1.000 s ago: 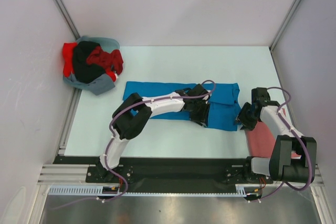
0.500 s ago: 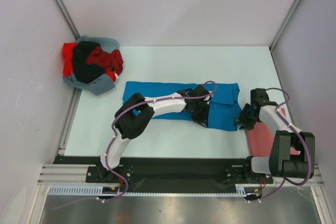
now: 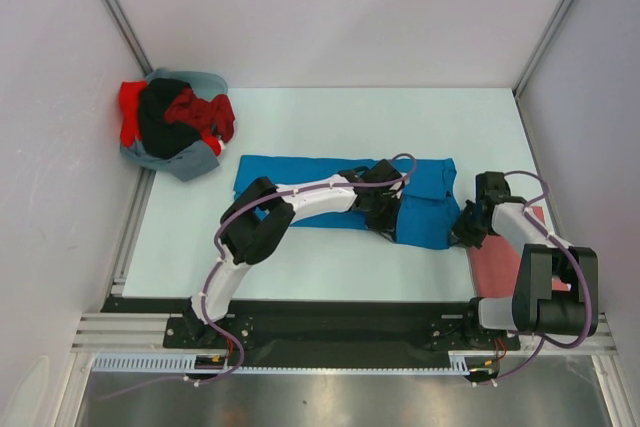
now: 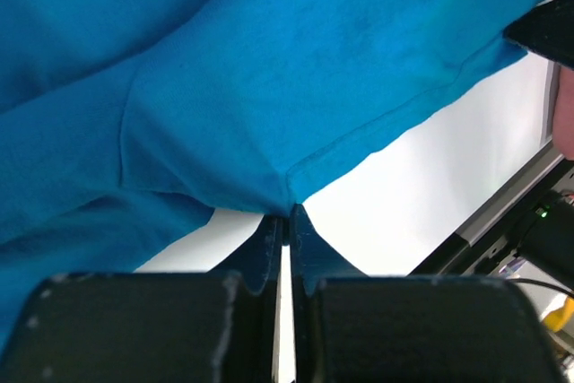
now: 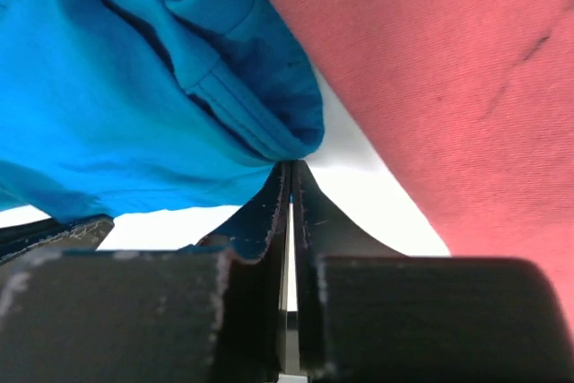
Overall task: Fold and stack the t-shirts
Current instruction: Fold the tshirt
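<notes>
You see a plain bright blue shirt (image 3: 290, 175) on a pale, faintly green table (image 3: 330, 117). The pinkish-red shirt (image 3: 492, 267) is plain and dull. You also have a bright red shirt (image 3: 130, 109), a black shirt (image 3: 160, 127) and a dark red shirt (image 3: 195, 162), all unpatterned.

text: none legible | labels, brands: none legible | numbers, signs: none legible

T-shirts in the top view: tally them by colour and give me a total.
bright blue t-shirt: 1
pinkish-red t-shirt: 1
red t-shirt: 1
black t-shirt: 1
dark red t-shirt: 1
Total: 5, though the last three are bunched together and could hide more.
</notes>
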`<state>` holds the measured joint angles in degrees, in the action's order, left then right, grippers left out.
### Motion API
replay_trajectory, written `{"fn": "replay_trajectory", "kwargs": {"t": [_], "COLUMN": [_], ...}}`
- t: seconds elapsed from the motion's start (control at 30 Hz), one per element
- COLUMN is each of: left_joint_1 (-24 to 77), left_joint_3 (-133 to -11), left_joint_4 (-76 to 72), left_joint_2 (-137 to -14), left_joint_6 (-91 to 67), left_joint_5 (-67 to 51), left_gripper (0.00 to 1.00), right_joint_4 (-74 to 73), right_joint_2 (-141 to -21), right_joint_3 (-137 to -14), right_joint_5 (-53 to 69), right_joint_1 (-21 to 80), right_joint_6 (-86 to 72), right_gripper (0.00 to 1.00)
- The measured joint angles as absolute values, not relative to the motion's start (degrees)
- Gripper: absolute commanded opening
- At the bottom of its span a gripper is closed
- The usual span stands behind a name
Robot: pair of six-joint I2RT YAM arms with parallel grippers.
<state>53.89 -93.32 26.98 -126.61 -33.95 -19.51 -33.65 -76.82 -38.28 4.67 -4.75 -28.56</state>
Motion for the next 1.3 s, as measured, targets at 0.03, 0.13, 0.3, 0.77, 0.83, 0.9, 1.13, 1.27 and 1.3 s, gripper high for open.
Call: {"fn": "replay_trajectory", "kwargs": {"t": [0.03, 0.13, 0.3, 0.77, 0.83, 0.9, 1.13, 1.27, 1.3], "left_joint_1": [53.89, 53.89, 53.87, 48.64, 47.18, 46.06, 43.46, 42.85, 42.81], "left_joint_3": [-93.89, -95.79, -98.00, -104.51, -105.10, -105.58, -106.94, -107.02, -107.02], "left_joint_4": [27.51, 28.73, 30.33, 32.80, 32.71, 32.38, 31.31, 30.83, 30.63], "left_joint_2": [-126.78, -127.20, -127.20, -127.26, -127.39, -127.70, -130.23, -131.37, -131.57], "left_joint_6": [-33.52, -32.40, -30.83, -29.74, -30.02, -30.33, -32.12, -33.15, -33.32], "left_joint_5": [-19.51, -19.70, -19.90, -21.34, -21.78, -22.35, -24.32, -25.93, -26.33], "left_gripper": [0.00, 0.00, 0.00, 0.00, 0.00, 0.00, 0.01, 0.02, 0.02], "right_joint_4": [-33.61, -34.22, -36.32, -36.60, -36.53, -36.29, -35.00, -35.00, -35.03], "right_joint_2": [-76.79, -76.18, -73.65, -81.82, -83.74, -85.14, -89.56, -90.83, -90.98], "right_joint_3": [-38.28, -38.48, -41.58, -53.47, -55.72, -57.80, -62.81, -62.98, -62.98], "right_joint_5": [4.99, 6.13, 8.86, 12.84, 13.19, 13.47, 14.52, 14.59, 14.61], "right_joint_1": [-4.75, -4.75, -4.75, -5.13, -5.26, -5.37, -5.52, -5.85, -6.00], "right_joint_6": [-28.71, -28.71, -28.75, -28.80, -28.93, -28.95, -29.80, -29.98, -29.98], "right_gripper": [0.00, 0.00, 0.00, 0.00, 0.00, 0.00, 0.00, 0.00, 0.00]}}
